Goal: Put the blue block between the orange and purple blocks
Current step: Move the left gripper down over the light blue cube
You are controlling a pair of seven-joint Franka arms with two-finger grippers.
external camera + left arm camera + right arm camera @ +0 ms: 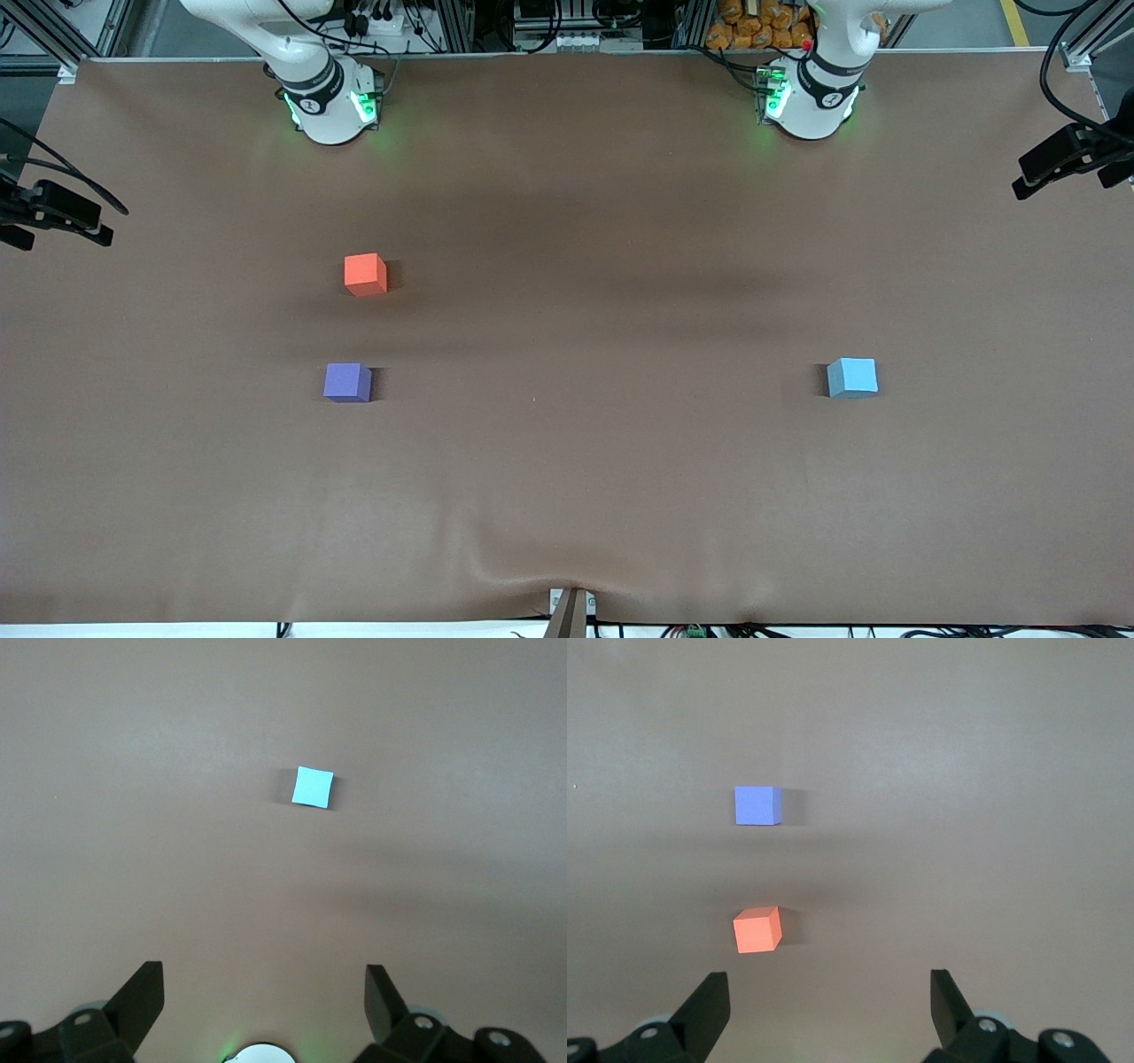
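The light blue block (852,377) sits on the brown table toward the left arm's end; it also shows in the left wrist view (313,787). The orange block (365,274) and the purple block (347,382) sit toward the right arm's end, the purple one nearer the front camera, with a gap between them. Both show in the right wrist view: orange (757,929), purple (757,805). My left gripper (264,1001) is open and empty, high over bare table. My right gripper (829,1005) is open and empty, high over the table beside the orange block. Both hands show in the front view.
The brown cloth (567,461) covers the table and is wrinkled at its edge nearest the front camera. My black grippers hang over both ends of the table. The arm bases (332,102) (811,97) stand along the edge farthest from the front camera.
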